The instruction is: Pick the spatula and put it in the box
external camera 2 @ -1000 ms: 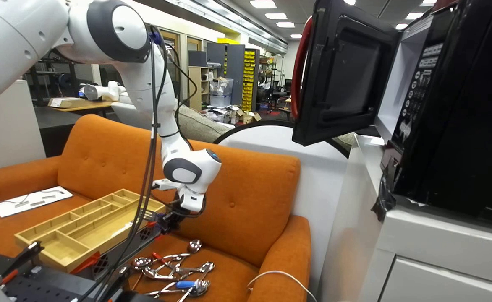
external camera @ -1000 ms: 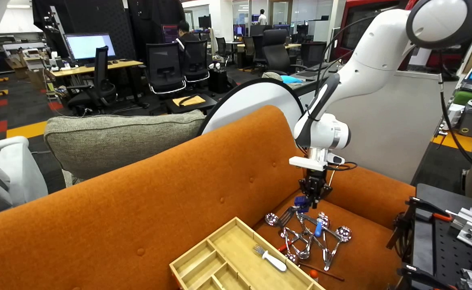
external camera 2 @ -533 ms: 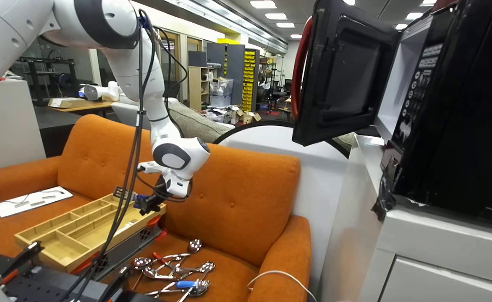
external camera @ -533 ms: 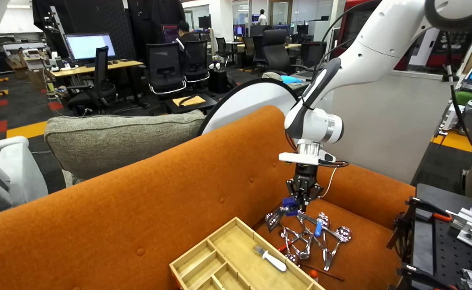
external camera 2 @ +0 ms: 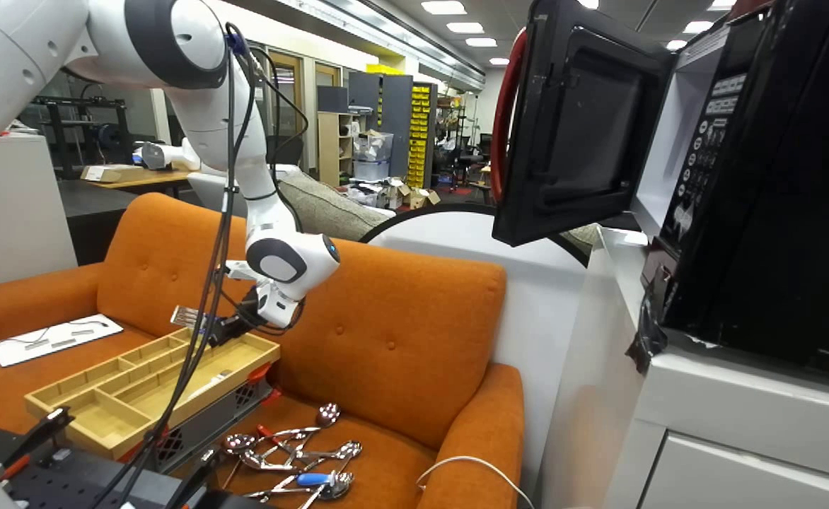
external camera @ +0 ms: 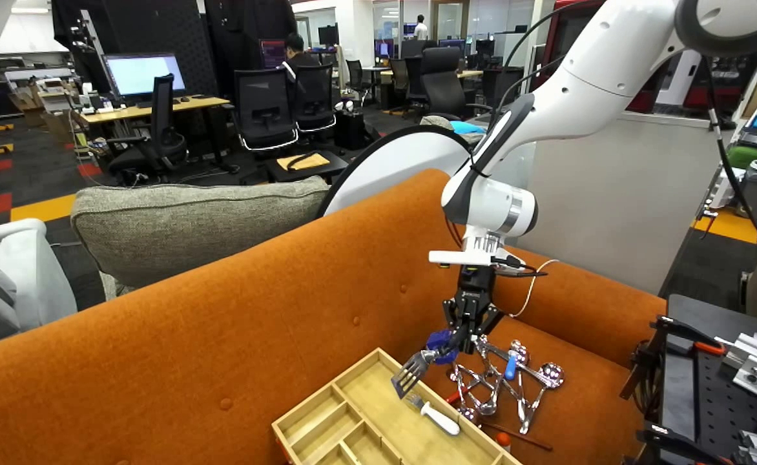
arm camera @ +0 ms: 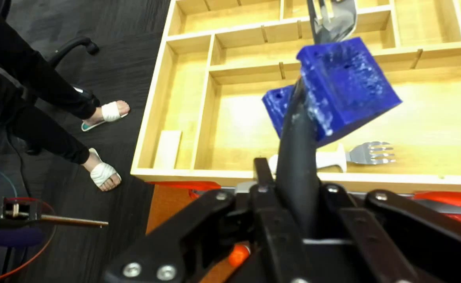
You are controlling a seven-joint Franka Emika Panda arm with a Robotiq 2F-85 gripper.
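My gripper [external camera: 467, 343] is shut on the dark handle [arm camera: 298, 153] of the spatula. The spatula's slotted metal head [external camera: 411, 373] points down and away from the gripper, over the far end of the box [external camera: 372, 395] in an exterior view. A blue block [arm camera: 346, 84] sits around the spatula's handle, partly hiding it in the wrist view. The box, a pale wood tray with several compartments, also shows in the wrist view [arm camera: 246, 122] and in an exterior view [external camera 2: 114, 422]. The gripper [external camera 2: 220, 336] is above the box's far end there. A white-handled fork [external camera: 442, 421] lies in the large compartment.
The orange sofa [external camera: 256, 336] holds the box and a pile of shiny metal utensils [external camera: 489, 403] beside it. A dark table with clamps [external camera: 708, 387] stands in front. An open microwave door [external camera 2: 577, 127] juts out at the side. Red clips [arm camera: 450, 198] show at the box's edge.
My gripper has carried the spatula from beside the box toward and over its end. The spatula's head has swung to point over the large compartment. The fork and the utensil pile have not moved.
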